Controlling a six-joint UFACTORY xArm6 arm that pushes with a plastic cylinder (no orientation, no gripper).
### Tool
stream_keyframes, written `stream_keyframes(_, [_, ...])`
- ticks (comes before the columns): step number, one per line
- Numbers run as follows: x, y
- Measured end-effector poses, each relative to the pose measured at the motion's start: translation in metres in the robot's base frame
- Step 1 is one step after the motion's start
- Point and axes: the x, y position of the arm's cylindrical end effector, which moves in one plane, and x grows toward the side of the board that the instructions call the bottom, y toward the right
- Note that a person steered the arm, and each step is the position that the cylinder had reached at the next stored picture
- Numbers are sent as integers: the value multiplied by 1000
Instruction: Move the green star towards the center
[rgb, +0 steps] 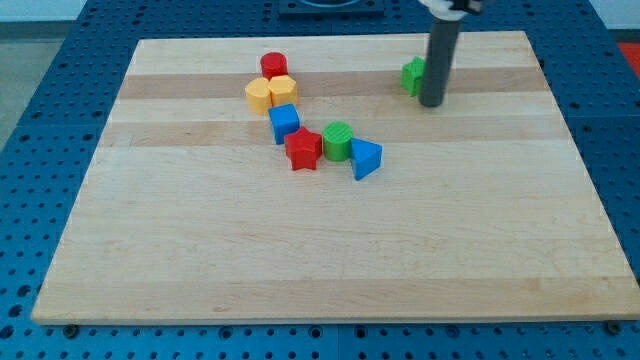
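My tip (432, 102) sits on the surface (320, 250) near the view's top right, touching the right side of the green star (411, 76), which my rod partly hides. No gripper here, just the rod, so nothing spread or pinched. Well apart, left of centre, the rest cluster: red cylinder (274, 66) above two yellow blocks (271, 92), then blue cube (284, 123), red star (303, 149), green cylinder (337, 141) and blue triangle (365, 159).
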Motion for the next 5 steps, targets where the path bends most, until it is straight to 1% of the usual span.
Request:
stream_keyframes(1, [-25,42])
stream_keyframes(2, [-61,35])
stream_keyframes(3, [-63,3])
stream_keyframes(5, [-3,-8])
